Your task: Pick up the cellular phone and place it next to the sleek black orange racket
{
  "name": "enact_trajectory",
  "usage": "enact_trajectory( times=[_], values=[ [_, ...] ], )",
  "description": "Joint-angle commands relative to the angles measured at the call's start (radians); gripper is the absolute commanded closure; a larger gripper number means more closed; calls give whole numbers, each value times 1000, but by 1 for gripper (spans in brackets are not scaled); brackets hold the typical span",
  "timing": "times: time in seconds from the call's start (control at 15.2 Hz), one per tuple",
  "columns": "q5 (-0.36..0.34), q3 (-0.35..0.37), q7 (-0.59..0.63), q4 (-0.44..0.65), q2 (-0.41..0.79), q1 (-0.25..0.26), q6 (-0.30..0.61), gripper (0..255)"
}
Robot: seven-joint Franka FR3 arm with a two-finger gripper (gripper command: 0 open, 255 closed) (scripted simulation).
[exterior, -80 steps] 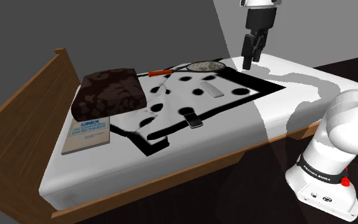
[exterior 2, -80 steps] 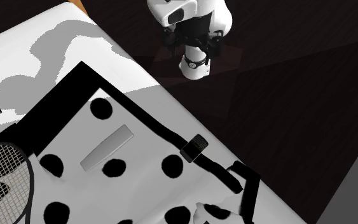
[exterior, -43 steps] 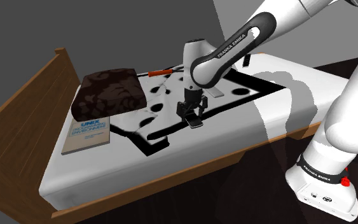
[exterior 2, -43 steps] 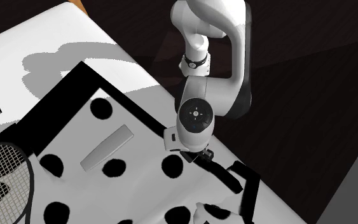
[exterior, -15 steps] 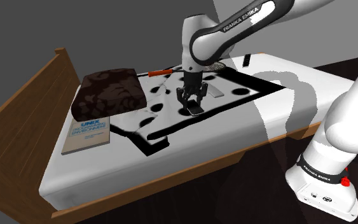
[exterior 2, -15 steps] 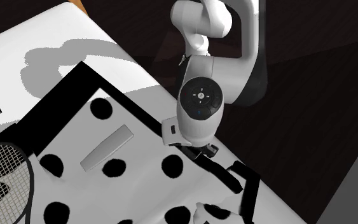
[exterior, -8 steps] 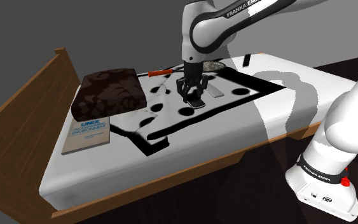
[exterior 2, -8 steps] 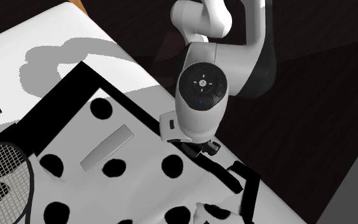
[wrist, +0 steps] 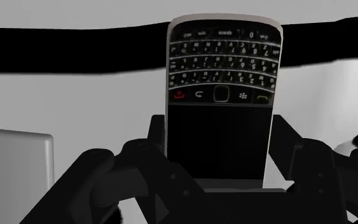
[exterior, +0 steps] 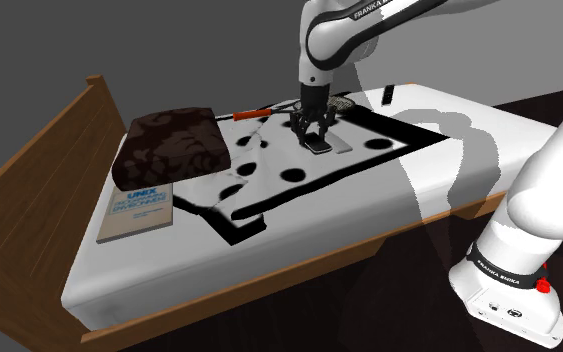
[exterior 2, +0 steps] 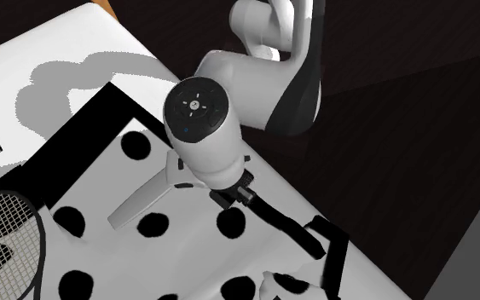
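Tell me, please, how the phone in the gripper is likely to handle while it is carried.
The phone looks like a rigid flat slab, so it probably won't flex in the gripper. It is clasped only at its screen end, keypad sticking out, so it might pivot if swung fast. Thin and flat, it should lie still once set down, not roll.

Just beside the pincer [exterior: 316,135] and its clasped phone [wrist: 220,95] lies a grey block [wrist: 18,168] — the nearest obstacle. Past that, the racket [exterior 2: 3,226] lies flat. A dark cushion [exterior: 172,145] sits well apart — open bed [exterior: 449,150] cover between.
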Motion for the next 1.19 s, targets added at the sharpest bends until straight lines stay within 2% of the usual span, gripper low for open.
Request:
enact_trajectory(
  times=[0.0, 0.59, 1.12],
  values=[
    [-6, -26, -46, 13, 11, -22, -5, 255],
    [-29, -133, -237, 159, 134, -119, -41, 255],
    [-28, -206, -392, 372, 298, -204, -101, 255]
  ],
)
